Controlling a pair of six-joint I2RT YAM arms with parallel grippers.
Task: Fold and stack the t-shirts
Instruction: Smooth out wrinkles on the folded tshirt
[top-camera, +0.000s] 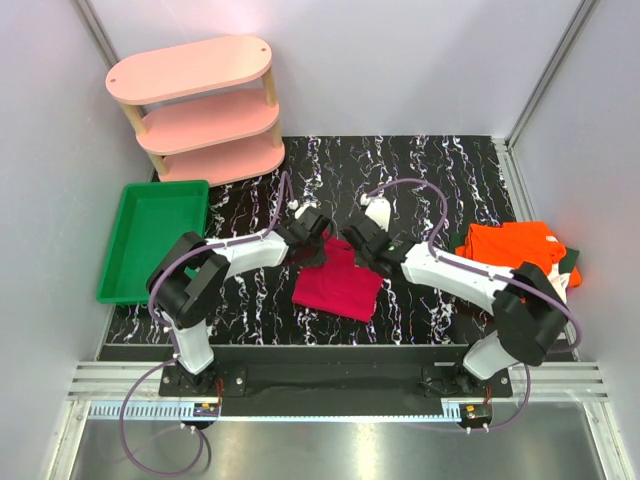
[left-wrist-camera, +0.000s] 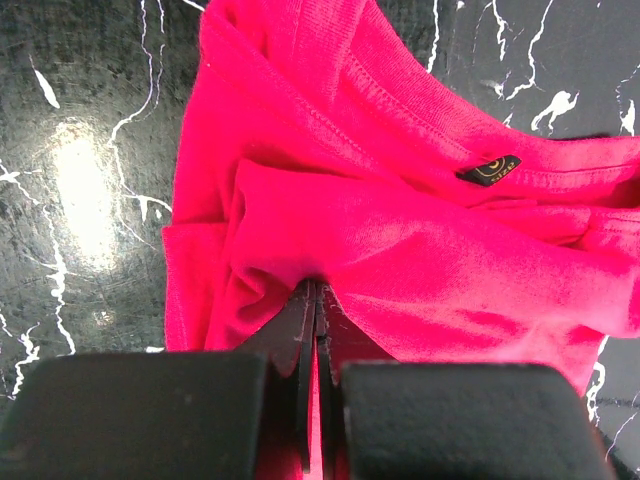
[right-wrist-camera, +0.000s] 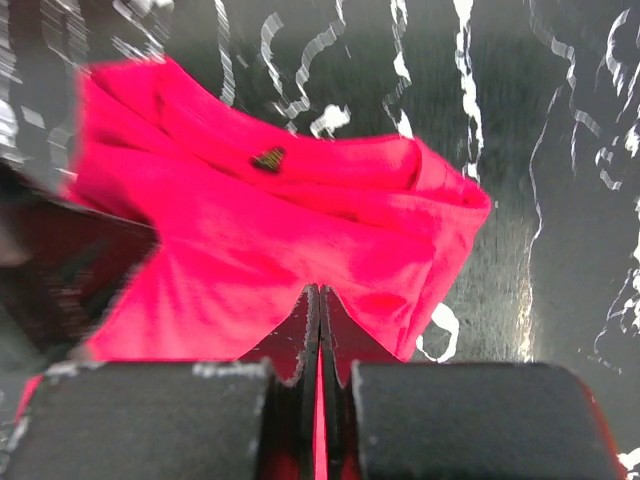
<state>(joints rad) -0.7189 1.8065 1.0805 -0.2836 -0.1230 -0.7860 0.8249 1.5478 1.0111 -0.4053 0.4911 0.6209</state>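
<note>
crimson t-shirt (top-camera: 338, 288) | middle of tabletop (top-camera: 440, 170) | left end effector (left-wrist-camera: 315, 292) pinching its far edge, right end effector (right-wrist-camera: 318, 295) shut above the cloth | cloth lies toward the bases, arms equally near

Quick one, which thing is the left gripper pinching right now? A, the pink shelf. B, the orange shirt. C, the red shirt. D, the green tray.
C: the left gripper is shut on a fold of the red shirt, and the right gripper is shut above it; the orange shirt lies apart at the right.
</note>
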